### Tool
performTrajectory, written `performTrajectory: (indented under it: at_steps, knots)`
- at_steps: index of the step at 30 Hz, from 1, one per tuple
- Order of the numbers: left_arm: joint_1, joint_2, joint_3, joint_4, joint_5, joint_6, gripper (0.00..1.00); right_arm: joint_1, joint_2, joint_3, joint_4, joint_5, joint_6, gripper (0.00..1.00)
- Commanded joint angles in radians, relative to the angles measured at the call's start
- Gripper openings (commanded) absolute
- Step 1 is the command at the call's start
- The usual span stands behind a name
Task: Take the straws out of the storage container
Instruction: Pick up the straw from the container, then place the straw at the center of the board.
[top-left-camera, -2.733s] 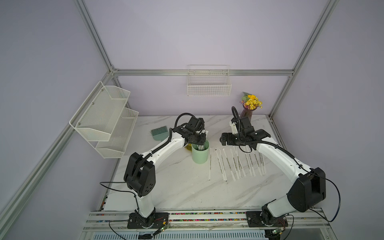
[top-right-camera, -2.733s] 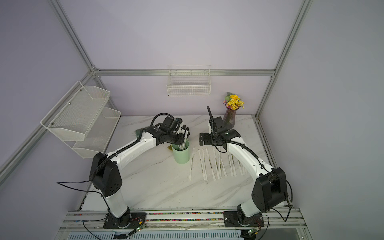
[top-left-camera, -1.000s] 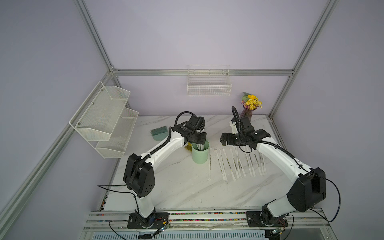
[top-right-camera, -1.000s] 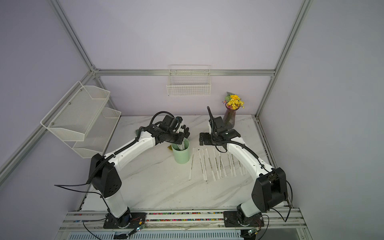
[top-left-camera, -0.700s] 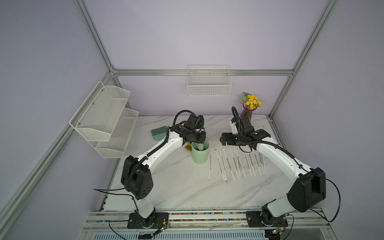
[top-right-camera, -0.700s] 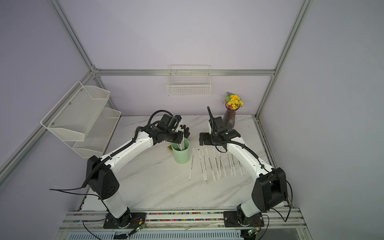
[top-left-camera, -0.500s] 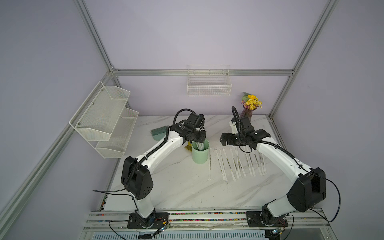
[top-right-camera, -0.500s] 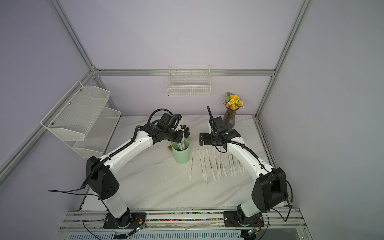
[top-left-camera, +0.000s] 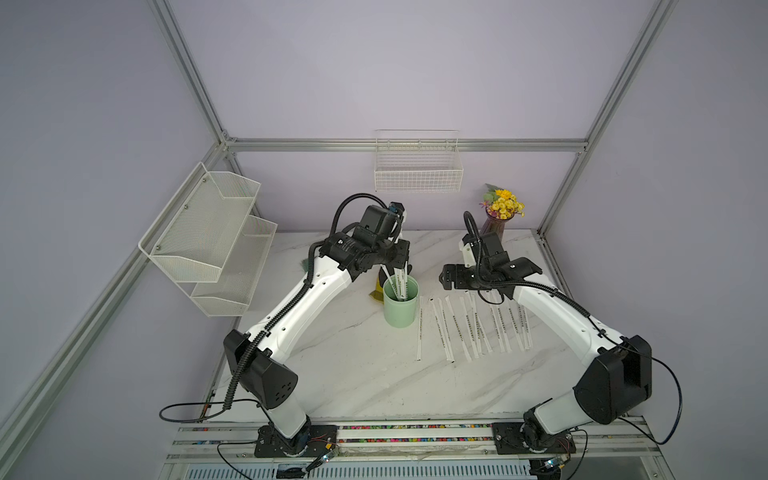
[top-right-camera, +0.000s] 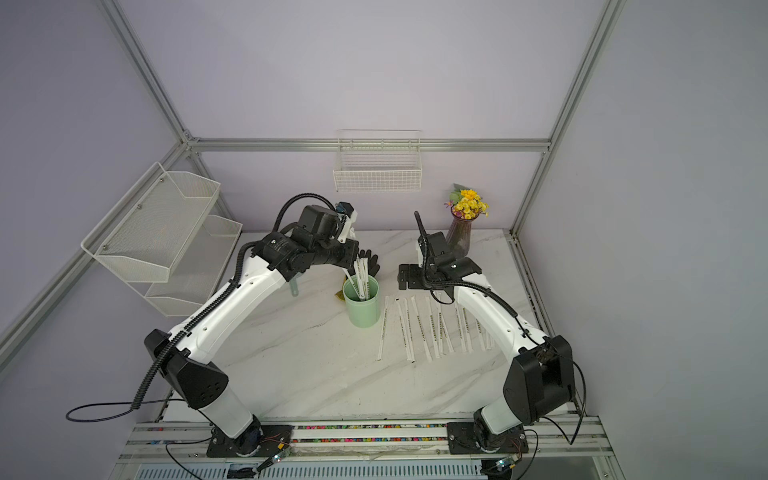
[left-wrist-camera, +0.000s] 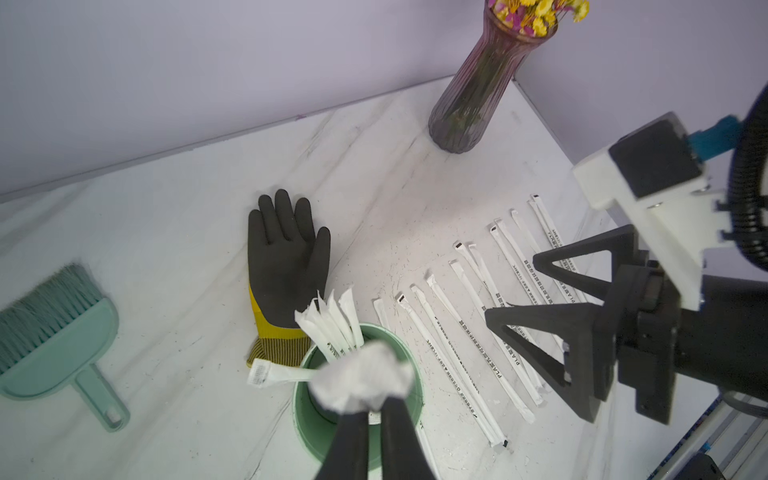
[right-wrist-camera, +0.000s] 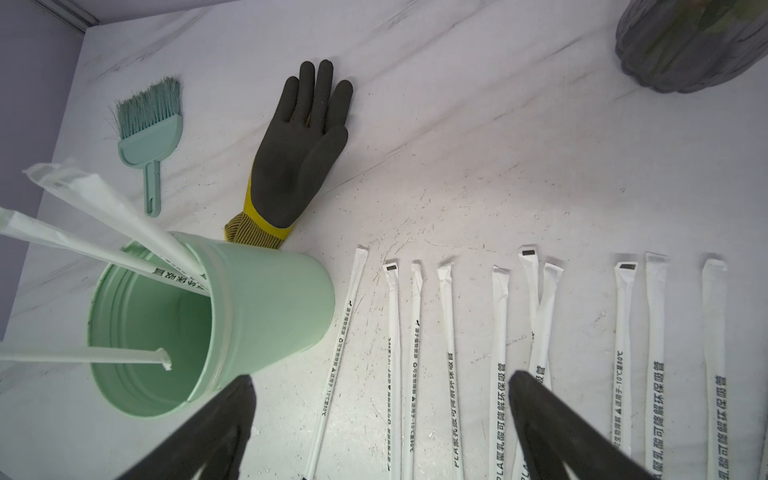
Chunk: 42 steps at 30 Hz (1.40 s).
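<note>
The storage container (top-left-camera: 400, 309) (top-right-camera: 362, 311) is a mint-green cup standing upright mid-table, with a few straws (top-left-camera: 400, 286) (left-wrist-camera: 332, 322) (right-wrist-camera: 108, 208) leaning out of it. My left gripper (top-left-camera: 398, 268) (top-right-camera: 358, 261) (left-wrist-camera: 374, 413) hangs just above its mouth, shut on one straw (right-wrist-camera: 83, 355) whose lower end still dangles inside the rim. Several more straws (top-left-camera: 473, 324) (top-right-camera: 432, 328) (right-wrist-camera: 498, 332) lie in a row to the right of the cup. My right gripper (top-left-camera: 446, 280) (right-wrist-camera: 382, 378) hovers open over that row, holding nothing.
A black and yellow glove (left-wrist-camera: 286, 266) (right-wrist-camera: 299, 153) lies flat behind the cup. A green hand brush (left-wrist-camera: 54, 324) (right-wrist-camera: 149, 129) lies at the back left, a flower vase (top-left-camera: 494, 224) at the back right. A wire basket (top-left-camera: 417, 174) and mesh rack (top-left-camera: 208, 241) hang on the walls.
My left gripper has risen a little above the cup with the straw in it, and the left arm has shifted slightly. The right arm has not moved.
</note>
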Motion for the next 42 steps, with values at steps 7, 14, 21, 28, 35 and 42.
performTrajectory:
  at_steps: [7, 14, 21, 28, 35, 42]
  knots:
    - [0.083, -0.113, 0.252, -0.249, -0.129, 0.074, 0.09, 0.005, -0.015, 0.032, 0.010, -0.012, -0.010, 0.97]
    - [0.292, -0.023, 0.152, -0.410, 0.019, 0.018, 0.09, 0.005, -0.014, 0.032, -0.014, -0.018, -0.018, 0.97]
    - [0.361, 0.219, -0.002, -0.481, 0.117, 0.034, 0.09, 0.005, -0.019, 0.010, -0.041, -0.004, -0.020, 0.97]
    - [0.366, 0.378, -0.053, -0.442, 0.184, 0.047, 0.09, 0.005, -0.048, -0.024, -0.043, 0.012, -0.023, 0.97]
    - [0.366, 0.415, -0.112, -0.395, 0.211, 0.041, 0.10, 0.004, -0.040, -0.045, -0.029, 0.004, -0.022, 0.97]
    - [0.366, 0.436, -0.140, -0.358, 0.214, 0.033, 0.18, 0.005, -0.030, -0.059, -0.015, -0.002, -0.019, 0.97]
